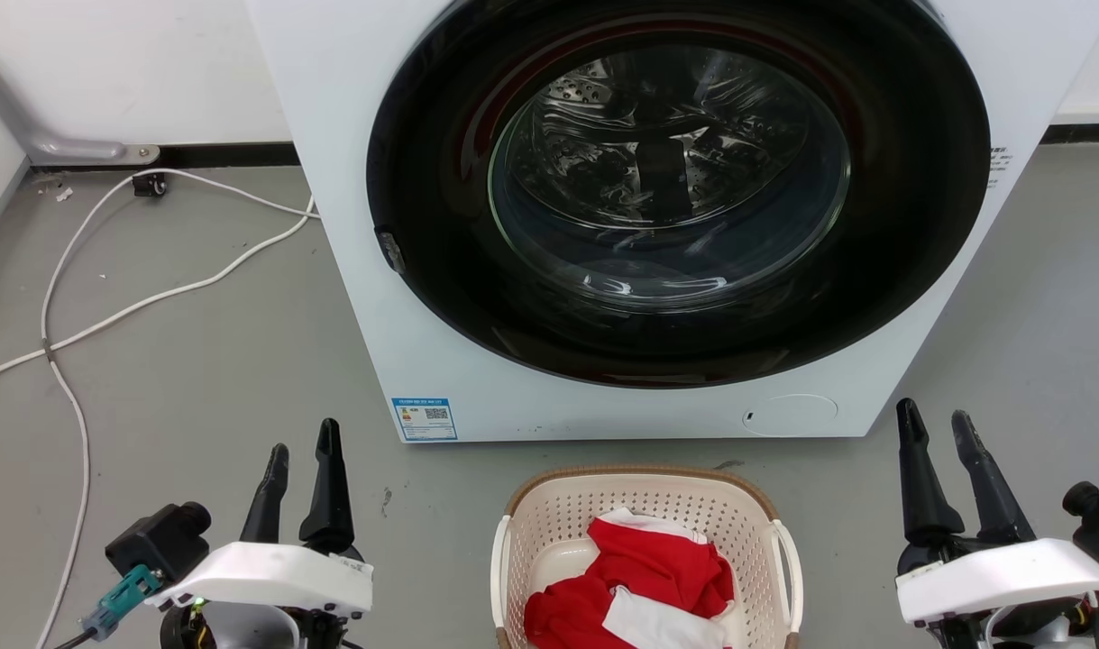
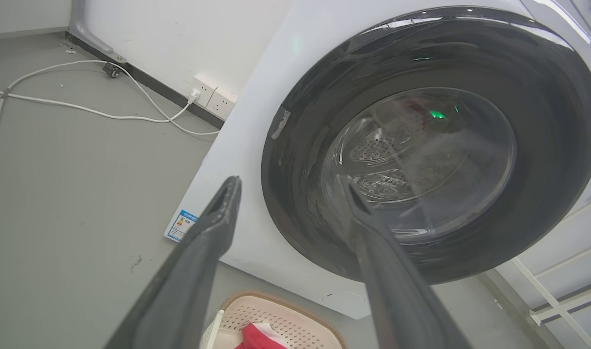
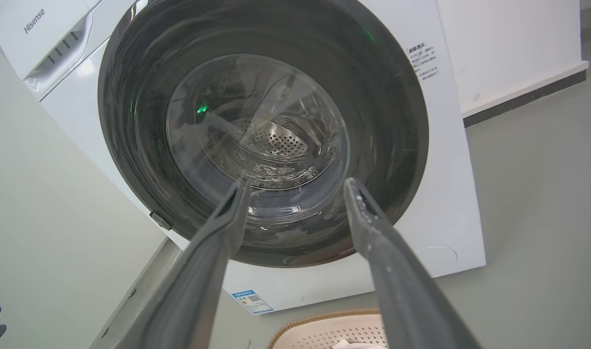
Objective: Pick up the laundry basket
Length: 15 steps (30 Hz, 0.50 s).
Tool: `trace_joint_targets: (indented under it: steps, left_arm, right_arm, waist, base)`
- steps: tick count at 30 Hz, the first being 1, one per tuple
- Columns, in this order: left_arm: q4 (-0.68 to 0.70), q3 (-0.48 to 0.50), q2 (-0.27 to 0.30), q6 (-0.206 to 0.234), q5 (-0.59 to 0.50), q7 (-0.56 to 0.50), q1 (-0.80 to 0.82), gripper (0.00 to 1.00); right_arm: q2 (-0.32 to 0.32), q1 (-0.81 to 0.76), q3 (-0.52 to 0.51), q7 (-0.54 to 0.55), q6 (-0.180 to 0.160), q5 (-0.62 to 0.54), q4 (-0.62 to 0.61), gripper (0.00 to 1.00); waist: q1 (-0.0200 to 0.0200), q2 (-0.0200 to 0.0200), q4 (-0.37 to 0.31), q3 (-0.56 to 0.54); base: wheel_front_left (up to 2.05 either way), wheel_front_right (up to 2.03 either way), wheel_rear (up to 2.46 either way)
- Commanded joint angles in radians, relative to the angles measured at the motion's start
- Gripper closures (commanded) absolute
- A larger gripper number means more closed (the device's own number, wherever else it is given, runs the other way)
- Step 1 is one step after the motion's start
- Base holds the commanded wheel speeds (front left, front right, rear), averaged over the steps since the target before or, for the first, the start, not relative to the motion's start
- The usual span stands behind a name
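One laundry basket (image 1: pixel 549 518) lies between left pincer (image 1: pixel 304 437) and right pincer (image 1: pixel 932 412), untouched.

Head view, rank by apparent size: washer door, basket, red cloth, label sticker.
1. Washer door, by far the largest.
2. Basket, though the frame's bottom edge cuts it off.
3. Red cloth, lying inside the basket and also cut off.
4. Label sticker, the smallest.
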<state>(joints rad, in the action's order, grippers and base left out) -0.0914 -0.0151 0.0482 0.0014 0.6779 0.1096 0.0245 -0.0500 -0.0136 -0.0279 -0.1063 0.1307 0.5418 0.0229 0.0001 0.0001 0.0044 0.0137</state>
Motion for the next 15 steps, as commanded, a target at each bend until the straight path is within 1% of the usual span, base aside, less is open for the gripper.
trace_joint_targets:
  steps: [1,10,11,14,15]
  left_arm:
    - [0.018,-0.005,0.004,0.006,-0.035,0.011,0.000,0.00]
    - [0.024,-0.023,0.005,0.016,-0.147,0.035,-0.008,0.00]
    - [0.025,-0.029,0.005,0.019,-0.180,0.043,-0.011,0.00]
    - [0.027,-0.032,0.005,0.022,-0.211,0.050,-0.013,0.00]
    - [0.030,-0.033,0.005,0.021,-0.236,0.058,-0.015,0.00]
  right_arm:
    - [-0.002,-0.002,0.001,-0.011,0.000,-0.040,-0.021,0.00]
    - [-0.002,-0.015,0.009,-0.036,0.000,-0.163,-0.046,0.00]
    - [-0.002,-0.021,0.009,-0.044,0.000,-0.198,-0.053,0.00]
    - [-0.002,-0.025,0.009,-0.052,0.000,-0.231,-0.059,0.00]
    - [-0.002,-0.029,0.008,-0.059,0.000,-0.263,-0.065,0.00]
  waist:
    - [-0.0001,-0.0001,0.000,0.000]
    - [-0.0001,-0.0001,0.000,0.002]
    - [-0.0001,-0.0001,0.000,0.001]
    - [-0.0001,-0.0001,0.000,0.001]
    - [-0.0001,-0.0001,0.001,0.001]
  base:
    - [0.00,0.00,0.00]
    - [0.00,0.00,0.00]
    - [0.00,0.00,0.00]
    - [0.00,0.00,0.00]
    - [0.00,0.00,0.00]
